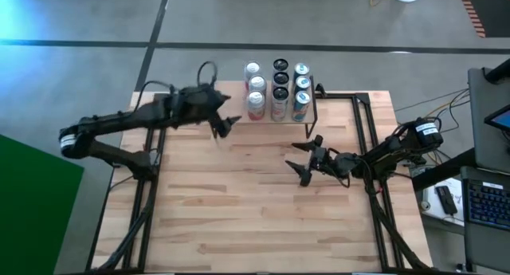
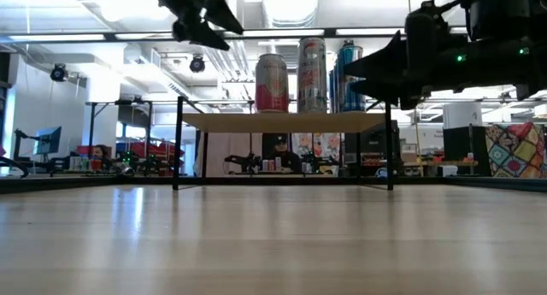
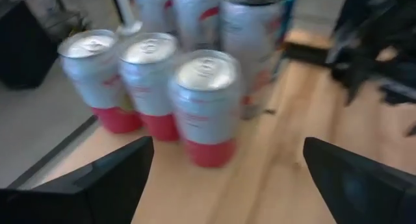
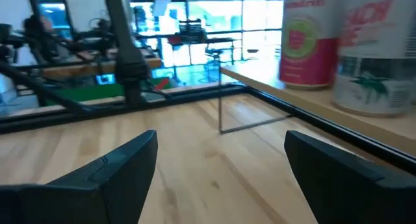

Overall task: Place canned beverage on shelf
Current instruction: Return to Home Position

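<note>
Several cans stand upright on the shelf point(image 1: 314, 90), a low riser with a wood top and black legs at the table's far edge. The nearest can in the left column is white and red point(image 1: 255, 106); it also shows in the left wrist view point(image 3: 207, 107) and the low view point(image 2: 271, 83). My left gripper point(image 1: 225, 125) is open and empty, just left of and nearer than that can, above the table. My right gripper point(image 1: 307, 159) is open and empty over the table's right middle, in front of the shelf.
The slatted wooden tabletop point(image 1: 239, 203) stretches bare in front of the shelf. Black frame rails point(image 1: 368, 131) run along the table's right and left sides. A desk with a keyboard point(image 1: 486, 199) stands beyond the right edge.
</note>
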Controlling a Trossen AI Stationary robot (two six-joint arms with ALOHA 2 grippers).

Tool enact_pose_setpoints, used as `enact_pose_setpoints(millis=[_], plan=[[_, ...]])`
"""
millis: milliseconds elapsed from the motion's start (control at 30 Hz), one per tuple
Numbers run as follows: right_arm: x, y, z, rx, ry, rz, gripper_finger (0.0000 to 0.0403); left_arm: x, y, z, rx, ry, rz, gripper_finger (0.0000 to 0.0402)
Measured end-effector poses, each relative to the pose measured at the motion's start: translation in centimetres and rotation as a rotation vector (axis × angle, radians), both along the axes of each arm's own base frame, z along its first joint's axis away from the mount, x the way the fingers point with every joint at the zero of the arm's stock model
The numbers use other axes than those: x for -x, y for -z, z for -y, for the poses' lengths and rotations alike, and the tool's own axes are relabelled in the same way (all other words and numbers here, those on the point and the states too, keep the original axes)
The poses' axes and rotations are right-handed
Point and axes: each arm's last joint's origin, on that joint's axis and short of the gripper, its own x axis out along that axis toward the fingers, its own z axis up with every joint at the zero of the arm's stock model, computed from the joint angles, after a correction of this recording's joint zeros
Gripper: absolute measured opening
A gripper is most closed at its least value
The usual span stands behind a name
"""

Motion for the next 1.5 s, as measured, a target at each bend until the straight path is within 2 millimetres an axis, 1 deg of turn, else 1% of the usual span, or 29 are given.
enact_pose_setpoints(millis=[67,233,300,400,467,533,633,733,833,900,1000,1067,1133,1167,1233,1300,1400,1433,1500], plan=[[0.0,0.0,-0.1,0.001,-0.022,0.001,0.0325,0.6,1.4,1.4,0.008,0.025,0.055,0.0377],[-0.1,0.0,-0.2,0.003,-0.061,0.0,0.0325,1.3,5.8,5.2,-0.018,0.06,0.203,0.0365],[0.0,-0.1,-0.2,-0.002,-0.078,0.008,0.0325,1.5,7.1,6.4,-0.042,0.072,0.282,0.036],[0.1,-0.5,-0.3,0.002,-0.084,0.022,0.0325,2.0,8.7,8.1,-0.064,0.108,0.349,0.0354],[0.1,-0.8,-0.6,0.025,-0.095,0.029,0.0325,2.2,8.9,9.1,-0.08,0.123,0.398,0.0349],[0.2,-1.4,-1.0,0.044,-0.112,0.05,0.0322,2.5,8.4,10.0,-0.112,0.139,0.42,0.034],[0.6,-2.4,-1.5,0.052,-0.133,0.089,0.0298,3.0,7.9,11.3,-0.154,0.172,0.441,0.0309],[1.2,-3.2,-2.2,0.062,-0.171,0.089,0.0248,3.5,7.4,12.7,-0.175,0.233,0.467,0.0263],[2.2,-4.2,-2.8,0.087,-0.199,0.075,0.0183,4.3,6.8,13.9,-0.21,0.298,0.479,0.0206],[2.9,-5.1,-3.0,0.104,-0.208,0.085,0.0136,5.3,6.0,14.1,-0.244,0.292,0.5,0.0164],[4.3,-6.6,-2.6,0.13,-0.196,0.084,0.0066,7.1,4.6,13.9,-0.275,0.273,0.542,0.0105],[5.2,-7.6,-2.2,0.138,-0.194,0.064,0.0026,8.1,4.5,13.6,-0.277,0.289,0.574,0.0069],[6.1,-8.6,-1.9,0.127,-0.199,0.029,0.0016,8.8,5.6,13.4,-0.277,0.329,0.601,0.0036],[6.6,-8.9,-1.8,0.113,-0.206,0.001,0.0015,9.1,6.5,13.3,-0.273,0.342,0.62,0.0021],[7.6,-9.4,-1.5,0.087,-0.236,-0.036,0.0013,9.6,8.5,13.1,-0.264,0.343,0.663,0.0006],[8.6,-10.1,-1.2,0.078,-0.256,-0.03,0.0013,10.3,10.5,12.8,-0.263,0.335,0.695,0.0009],[10.9,-12.0,-0.4,0.047,-0.267,0.027,0.0012,11.5,12.2,12.2,-0.265,0.306,0.744,0.0011],[11.8,-12.4,-0.1,0.027,-0.268,0.036,0.0012,11.9,12.7,12.1,-0.262,0.298,0.757,0.001],[12.6,-12.7,0.2,0.002,-0.27,0.021,0.0012,12.7,13.5,11.7,-0.254,0.289,0.789,0.0004]])
